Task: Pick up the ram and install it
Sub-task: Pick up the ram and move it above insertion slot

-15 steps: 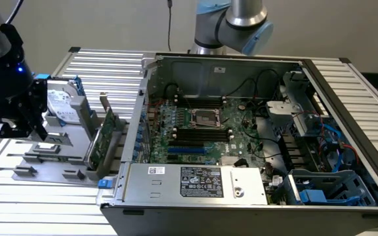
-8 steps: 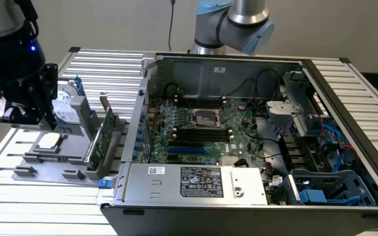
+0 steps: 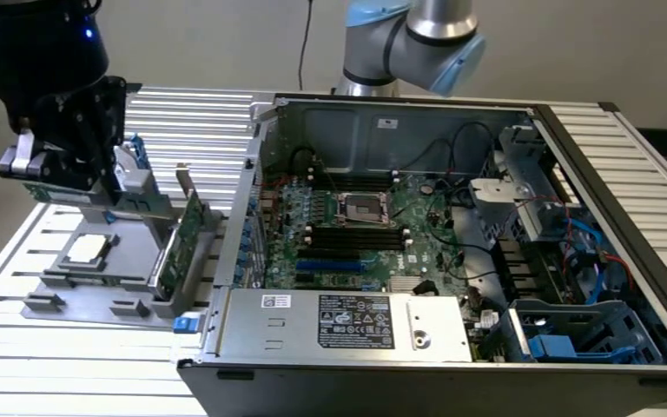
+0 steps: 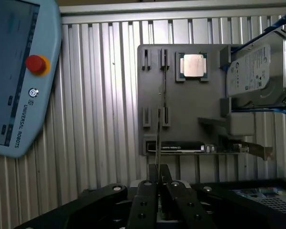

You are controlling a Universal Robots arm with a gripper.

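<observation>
Currently on the books, item by item.

**Tool:** the gripper [image 3: 69,181] is in the upper left of the exterior view, above the grey fixture tray [image 3: 79,291]. Its jaws are drawn narrow and pinched on the ram [image 3: 42,193].

**Task item:** the ram is a thin green stick. In the wrist view it sits edge-on between the fingers [image 4: 158,138], over the tray's holder slots. I judge it lifted clear of them, but I cannot confirm that.

**Destination:** the black memory slots [image 3: 357,234] are on the motherboard inside the open computer case [image 3: 611,365], at the centre of the exterior view. They are well apart from the gripper.

**Neighbours:** the expansion card [image 3: 183,239] stands on edge just beside the gripper, and the processor chip [image 3: 88,250] lies on the tray.

**Hazards, my estimate:**
- The grip is thin, so the stick could twist or slip if it is carried fast.
- A swing toward the case could clip the expansion card or the case wall.
- A tilted or reversed stick would miss its slot, and pressing it down could bend the board.
- Loose cables [image 3: 472,139] inside the case could snag the tool.
</observation>
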